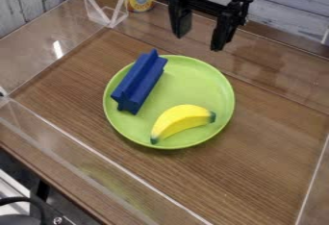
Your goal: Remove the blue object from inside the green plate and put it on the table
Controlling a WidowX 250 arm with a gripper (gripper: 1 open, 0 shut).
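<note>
So you're right at the start of this one. The blue object point(139, 82) is sitting inside the green plate point(216, 83), on the plate's left side, lying diagonally with one end up near the back rim and the other toward the front-left rim. The banana point(182, 122) is in the same plate, toward the front, close beside the block but not clearly touching it.

For the pickup, I'd bring the end effector point(205, 29) down and to the left until you're over the middle of the block, then rotate the wrist so the fingers straddle the narrow width, not the length. Grabbing across the long way probably won't fit. Aim for the midpoint so it doesn't tip when you lift, and watch the plate rim on the left side since the block sits pretty close to it. Lift straight up before moving sideways, otherwise you might drag the plate or nudge the banana. There's plenty of bare counter point(257, 162) to the right and front for the drop.

As for the end effector: fingers spread wide apart, pointing down, nothing between them, touching nothing. It hangs above the counter behind the plate, well apart from the block.
</note>
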